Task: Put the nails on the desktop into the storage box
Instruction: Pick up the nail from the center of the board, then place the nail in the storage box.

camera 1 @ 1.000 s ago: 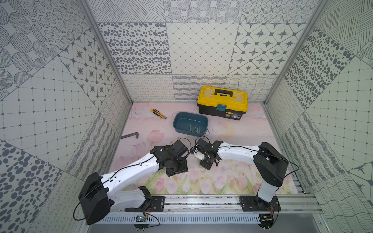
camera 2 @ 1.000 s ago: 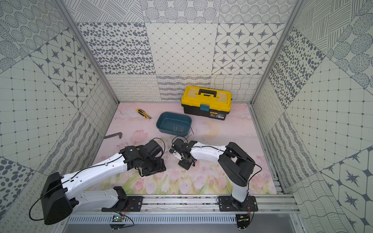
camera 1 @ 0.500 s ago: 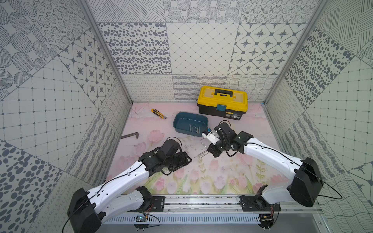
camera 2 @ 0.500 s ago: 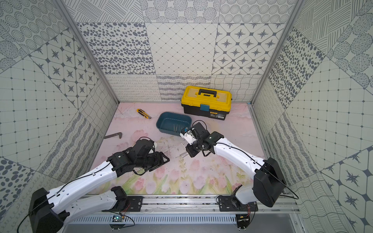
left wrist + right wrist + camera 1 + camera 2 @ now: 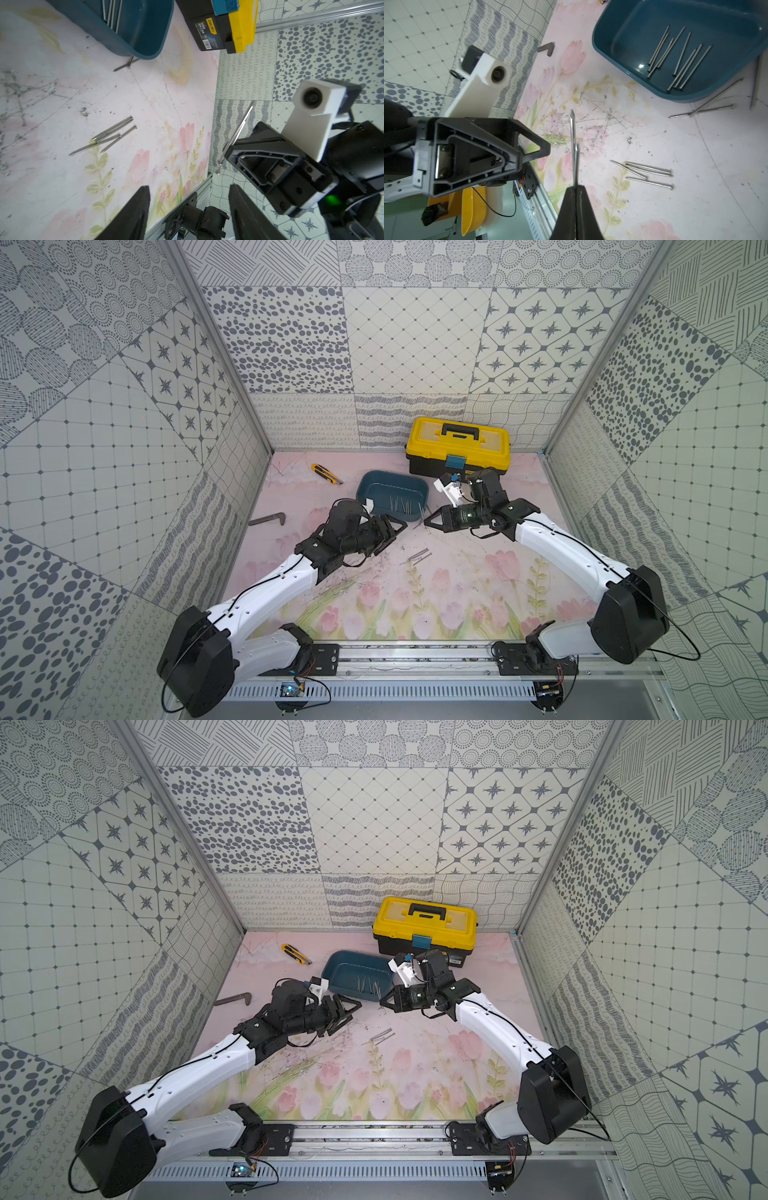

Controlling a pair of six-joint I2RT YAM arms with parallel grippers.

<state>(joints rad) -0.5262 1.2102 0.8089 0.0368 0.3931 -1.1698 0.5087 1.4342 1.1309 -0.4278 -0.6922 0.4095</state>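
Here our right gripper (image 5: 576,188) is pinched shut on two nails (image 5: 574,149), up above the counter (image 5: 706,155). Our left gripper (image 5: 189,193) is open and holds nothing. We see more nails (image 5: 683,60) in the teal storage box (image 5: 720,25) and a few loose nails (image 5: 648,172) on the counter nearby.

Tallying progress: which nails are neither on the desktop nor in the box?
The two nails clamped in the right end effector; the rest lie in the box or flat on the desktop.
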